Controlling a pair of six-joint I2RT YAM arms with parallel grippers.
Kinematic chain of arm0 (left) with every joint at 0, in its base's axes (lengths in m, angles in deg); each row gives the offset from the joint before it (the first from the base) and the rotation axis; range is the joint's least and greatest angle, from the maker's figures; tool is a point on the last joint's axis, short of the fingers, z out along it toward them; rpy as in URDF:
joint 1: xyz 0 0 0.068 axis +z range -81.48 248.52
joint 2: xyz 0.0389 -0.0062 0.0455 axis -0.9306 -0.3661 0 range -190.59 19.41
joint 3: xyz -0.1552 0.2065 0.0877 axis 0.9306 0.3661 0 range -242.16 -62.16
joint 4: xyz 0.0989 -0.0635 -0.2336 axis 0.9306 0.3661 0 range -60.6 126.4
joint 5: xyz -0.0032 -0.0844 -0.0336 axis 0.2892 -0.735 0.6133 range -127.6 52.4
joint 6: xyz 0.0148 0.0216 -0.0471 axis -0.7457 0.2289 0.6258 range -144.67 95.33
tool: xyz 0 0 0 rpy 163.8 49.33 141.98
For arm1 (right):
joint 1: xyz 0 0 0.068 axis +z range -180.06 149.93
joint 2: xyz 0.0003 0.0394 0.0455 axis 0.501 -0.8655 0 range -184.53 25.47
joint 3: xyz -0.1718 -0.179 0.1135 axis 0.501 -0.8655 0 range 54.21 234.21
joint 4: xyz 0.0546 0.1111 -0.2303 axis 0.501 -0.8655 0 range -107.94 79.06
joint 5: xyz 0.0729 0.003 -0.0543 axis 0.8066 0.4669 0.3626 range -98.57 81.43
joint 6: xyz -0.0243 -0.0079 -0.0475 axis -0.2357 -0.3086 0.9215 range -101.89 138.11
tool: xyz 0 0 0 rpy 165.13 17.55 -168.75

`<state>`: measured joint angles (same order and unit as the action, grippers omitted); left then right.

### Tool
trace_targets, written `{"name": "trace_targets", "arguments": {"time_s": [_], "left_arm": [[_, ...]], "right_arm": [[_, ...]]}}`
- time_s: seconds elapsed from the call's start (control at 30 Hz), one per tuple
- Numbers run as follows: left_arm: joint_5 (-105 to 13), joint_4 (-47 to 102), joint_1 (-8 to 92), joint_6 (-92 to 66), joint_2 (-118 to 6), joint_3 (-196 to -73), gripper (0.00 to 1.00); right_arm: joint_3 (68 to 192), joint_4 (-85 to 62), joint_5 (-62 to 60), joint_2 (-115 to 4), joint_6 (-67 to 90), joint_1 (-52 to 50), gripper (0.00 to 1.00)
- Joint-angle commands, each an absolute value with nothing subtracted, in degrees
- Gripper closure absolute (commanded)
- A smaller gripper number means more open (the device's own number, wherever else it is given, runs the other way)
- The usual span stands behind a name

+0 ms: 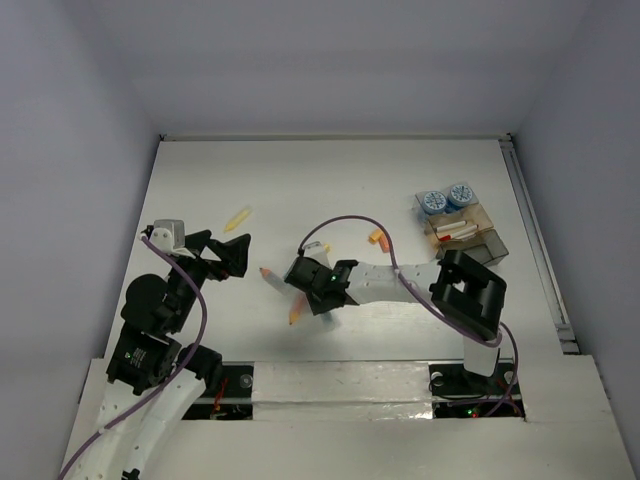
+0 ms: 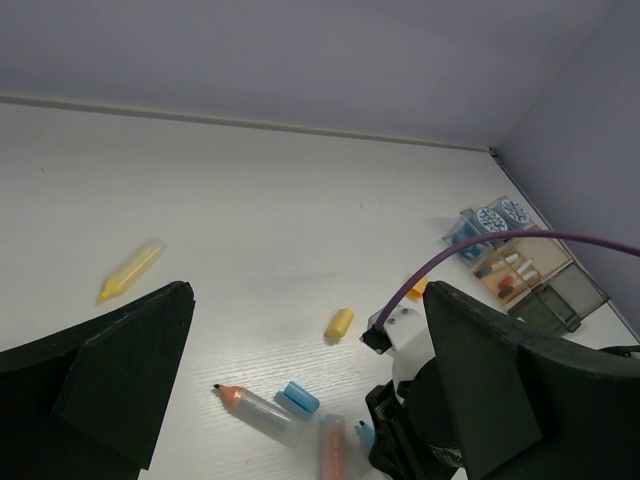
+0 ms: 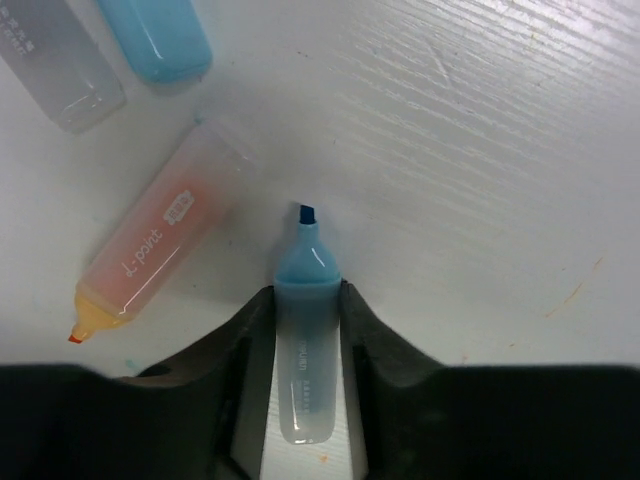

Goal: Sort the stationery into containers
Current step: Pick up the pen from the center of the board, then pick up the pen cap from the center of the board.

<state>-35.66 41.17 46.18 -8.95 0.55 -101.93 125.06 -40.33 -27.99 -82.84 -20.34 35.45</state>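
In the right wrist view my right gripper (image 3: 305,300) is shut on a light-blue highlighter (image 3: 305,345), uncapped, tip pointing away, low over the table. Beside it lie an orange highlighter (image 3: 160,235), a light-blue cap (image 3: 160,40) and a clear pen barrel (image 3: 60,70). From above, that gripper (image 1: 300,292) sits mid-table over this cluster. My left gripper (image 1: 225,250) hangs open and empty to the left, a yellow pen (image 1: 237,218) just beyond it. The containers (image 1: 493,243) stand at the right with two blue-and-white pots (image 1: 446,198) behind them.
A yellow stub (image 2: 339,323) and an orange stub (image 1: 377,238) lie between the cluster and the trays. An orange-tipped clear pen (image 2: 255,408) lies next to the blue cap (image 2: 300,397). The right arm's purple cable (image 1: 350,222) loops above the table. Walls enclose the back and sides.
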Motion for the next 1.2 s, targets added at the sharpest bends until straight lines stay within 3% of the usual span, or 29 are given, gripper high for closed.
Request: {"name": "trace_targets", "arguments": {"time_s": [0.0,0.2,0.53,0.7,0.93,1.17], "left_arm": [[-35.6,38.2,46.6,-8.5,0.5,-102.2,0.01],[-39.3,37.2,46.6,-9.0,-0.1,-102.0,0.01],[-52.4,34.1,46.6,-7.4,-5.8,-100.9,0.02],[-59.6,31.7,46.6,-7.4,-8.0,-99.8,0.31],[-68.6,27.7,46.6,-5.8,-11.8,-99.2,0.38],[-64.7,29.1,46.6,-6.3,-12.8,-99.8,0.51]], "right_arm": [[125.1,-42.3,-30.1,-85.7,-20.2,35.4,0.75],[123.3,-41.5,-35.5,-76.8,-20.5,35.4,0.86],[128.6,-24.0,-44.6,-64.4,-10.2,34.9,0.85],[131.6,-11.7,-45.6,-63.6,-4.7,34.3,0.82],[136.3,-3.3,-41.9,-66.4,-1.5,34.3,0.8],[136.4,0.3,-36.3,-66.4,-2.7,34.3,0.8]]}}
